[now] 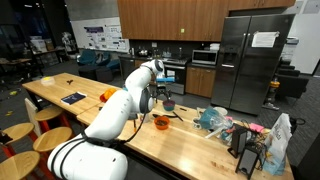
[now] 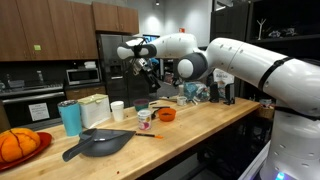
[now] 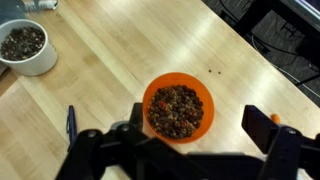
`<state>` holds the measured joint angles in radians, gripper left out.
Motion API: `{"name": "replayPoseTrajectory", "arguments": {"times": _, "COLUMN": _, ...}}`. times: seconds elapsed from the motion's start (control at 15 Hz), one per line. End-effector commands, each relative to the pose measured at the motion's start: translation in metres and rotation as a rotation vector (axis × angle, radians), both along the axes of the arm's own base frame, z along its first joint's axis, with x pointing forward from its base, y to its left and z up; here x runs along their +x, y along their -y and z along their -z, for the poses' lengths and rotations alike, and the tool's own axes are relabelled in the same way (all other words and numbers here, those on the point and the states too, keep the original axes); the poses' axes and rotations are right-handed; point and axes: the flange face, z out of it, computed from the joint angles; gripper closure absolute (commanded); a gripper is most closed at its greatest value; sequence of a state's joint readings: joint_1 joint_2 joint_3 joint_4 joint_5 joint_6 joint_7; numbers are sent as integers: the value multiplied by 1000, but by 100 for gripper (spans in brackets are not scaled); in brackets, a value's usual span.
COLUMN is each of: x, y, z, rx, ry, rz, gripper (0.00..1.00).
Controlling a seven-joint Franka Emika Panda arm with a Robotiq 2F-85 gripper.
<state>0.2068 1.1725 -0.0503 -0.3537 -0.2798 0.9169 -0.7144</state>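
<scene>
Orange bowl [image 3: 178, 108] of dark brown bits sits on the wooden tabletop [image 3: 110, 60], directly beneath the claw [image 3: 165, 122], whose jaws stand wide apart, released and gripping nothing; in an exterior view the claw [image 2: 148, 72] hangs well above that bowl, pointing down at a slant, with the white arm [image 2: 230, 60] stretched out level behind it; farther off, a white bowl [image 3: 24, 48] holds similar bits; sheets [image 1: 265, 40] on the refrigerator [image 1: 240, 75] are too small to read.
</scene>
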Motion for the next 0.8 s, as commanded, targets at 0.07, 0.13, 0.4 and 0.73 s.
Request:
{"name": "replayPoseTrajectory", "arguments": {"times": 0.07, "x": 2, "y": -16, "z": -96, "rx": 84, "ry": 224, "rz": -4, "gripper": 0}}
{"name": "replayPoseTrajectory", "arguments": {"times": 0.13, "x": 3, "y": -20, "z": -112, "rx": 97, "ry": 275, "rz": -1, "gripper": 0}}
{"name": "replayPoseTrajectory", "arguments": {"times": 0.4, "x": 27, "y": -10, "z": -118, "rx": 149, "ry": 459, "rz": 92, "gripper": 0}}
{"name": "replayPoseTrajectory", "arguments": {"times": 0.73, "x": 43, "y": 3, "z": -96, "rx": 158, "ry": 513, "rz": 187, "gripper": 0}}
